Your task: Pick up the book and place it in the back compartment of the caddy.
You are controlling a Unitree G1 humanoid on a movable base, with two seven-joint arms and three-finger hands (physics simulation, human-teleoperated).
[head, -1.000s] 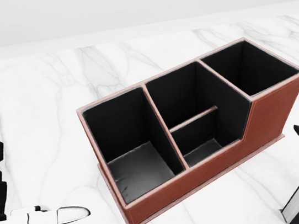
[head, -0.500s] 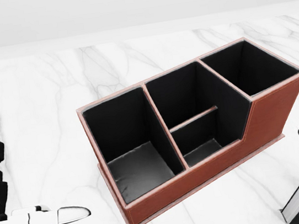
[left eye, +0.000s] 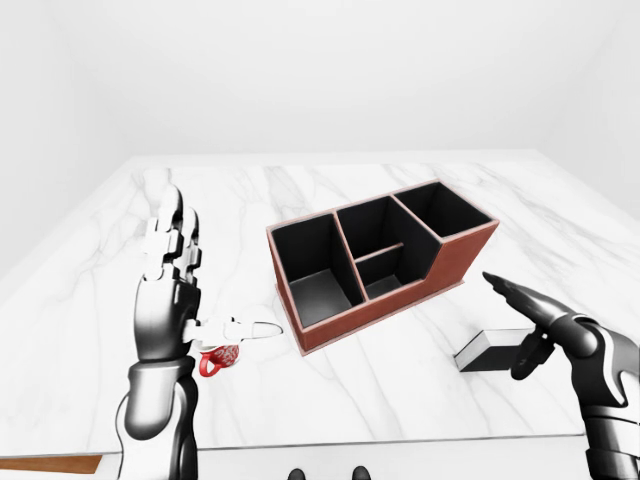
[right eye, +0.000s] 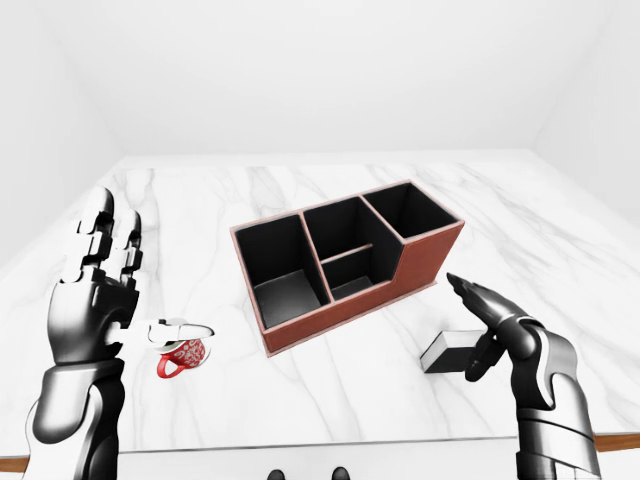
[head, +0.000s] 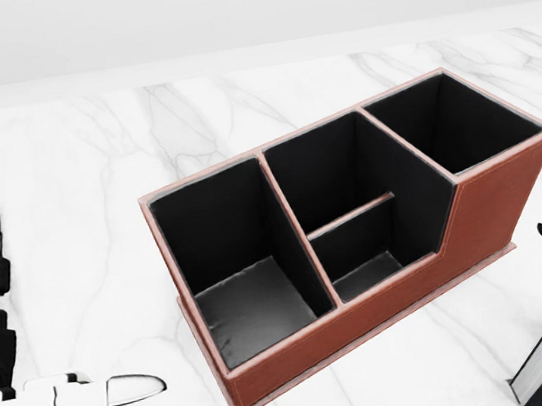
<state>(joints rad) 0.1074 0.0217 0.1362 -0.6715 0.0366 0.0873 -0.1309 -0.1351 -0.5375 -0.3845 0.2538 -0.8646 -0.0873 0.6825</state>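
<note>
The table (left eye: 330,180) looks like polished white marble with grey veins. The caddy (head: 493,202) reads as reddish-brown leather outside, with a matt black lining. The mug (right eye: 184,356) at lower left looks like glossy red-and-white ceramic. The book (left eye: 492,350) shows a dark cover and white paper edges. The left hand looks like glossy black-and-white plastic, the right like dark plastic.

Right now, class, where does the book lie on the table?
In the left-eye view, the book lies flat at lower right on the marble table, just below the caddy's right end, under the open right hand.
</note>
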